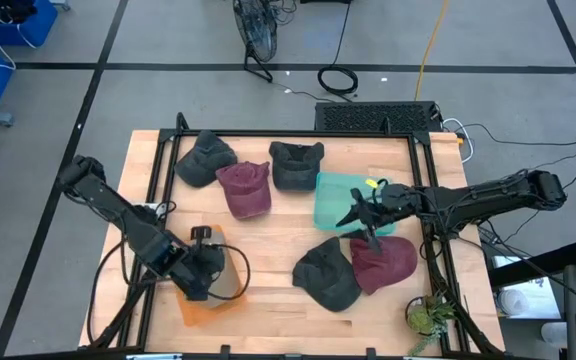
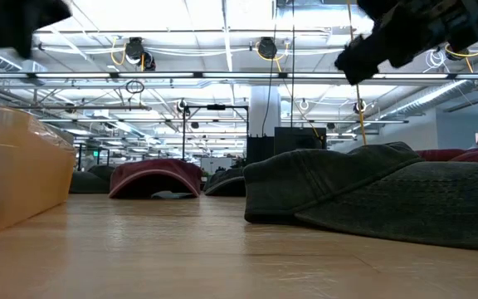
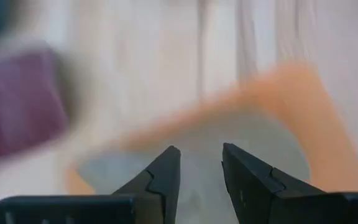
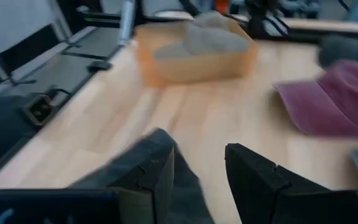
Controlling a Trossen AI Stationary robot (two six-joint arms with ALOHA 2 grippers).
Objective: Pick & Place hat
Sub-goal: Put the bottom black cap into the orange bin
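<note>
Left gripper: mine, over the orange bin, jaws slightly parted, nothing between them.
Right gripper: above the hats, fingers apart, empty.
Hat: dark cap lies on the table, beside the maroon cap.
Advice: descend squarely, pinch the crown, not the brim.
Writing: none readable.
</note>
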